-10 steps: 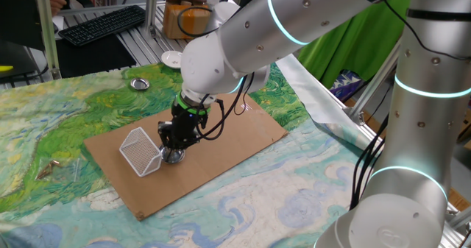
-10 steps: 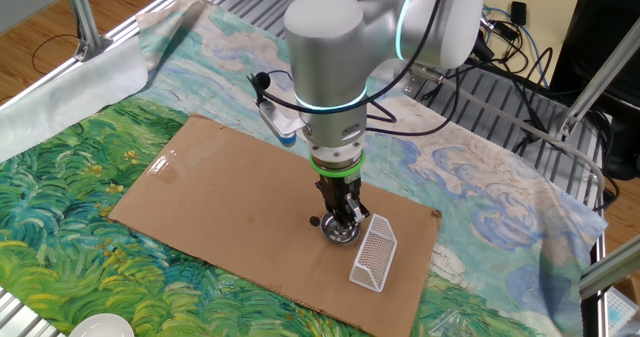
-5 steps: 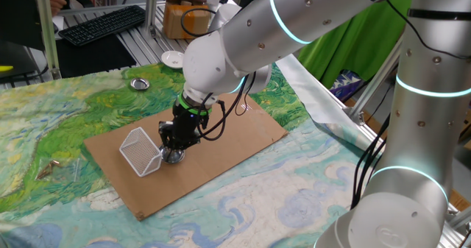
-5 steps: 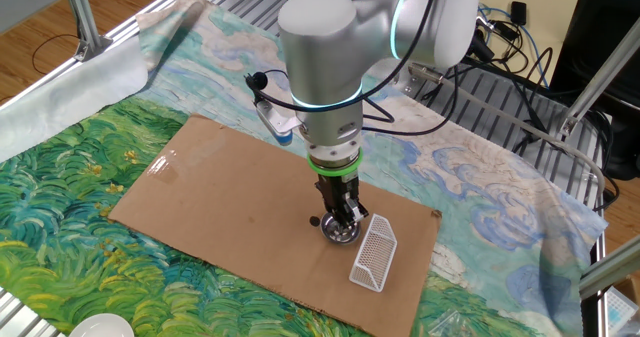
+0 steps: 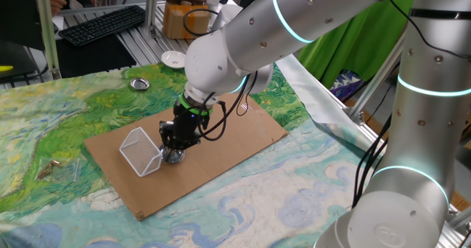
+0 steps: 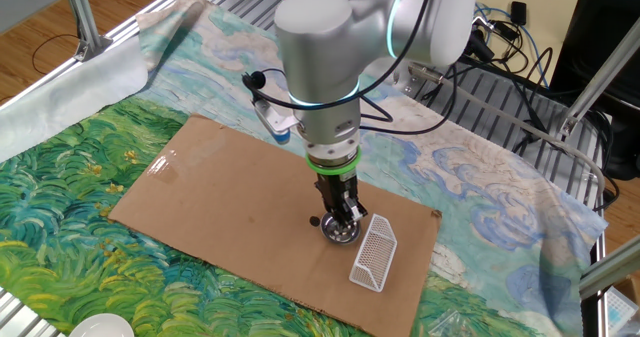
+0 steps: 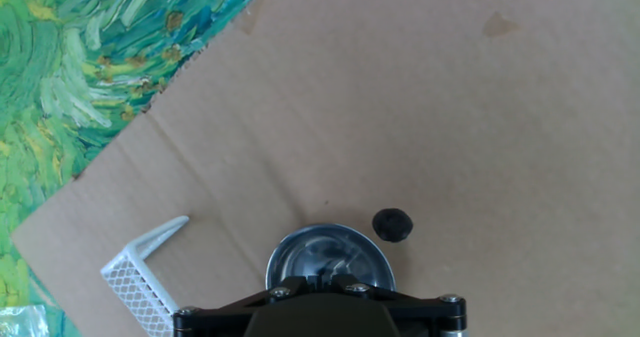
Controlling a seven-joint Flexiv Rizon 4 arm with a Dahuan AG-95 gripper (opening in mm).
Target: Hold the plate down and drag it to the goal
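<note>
In one fixed view, you are looking at the gripper, its fingers clenched together with nothing between them, bearing down into the hollow of the plate. The plate is sitting on the cardboard sheet, and the basket, lying tipped on its side, is waiting just to the plate's left, close enough that rim and wire look to be touching or nearly so. A second steel dish and a white dish are resting far back, well apart from the work.

In the other fixed view, you are seeing the same closed gripper pinning the plate, with the basket now lying just to the right and nearer the camera. The painted cloth is spreading out around the cardboard, and the sheet is offering open, flat room on most sides, but not where the basket lies.

In the hand view, you are peering down past the gripper body at the plate, the basket's corner poking in at the lower left and a small black dot sitting just right of the rim. By this reading the remaining drag is short, heading toward the basket; a slip of the tip off the slick steel looks like the main risk.
</note>
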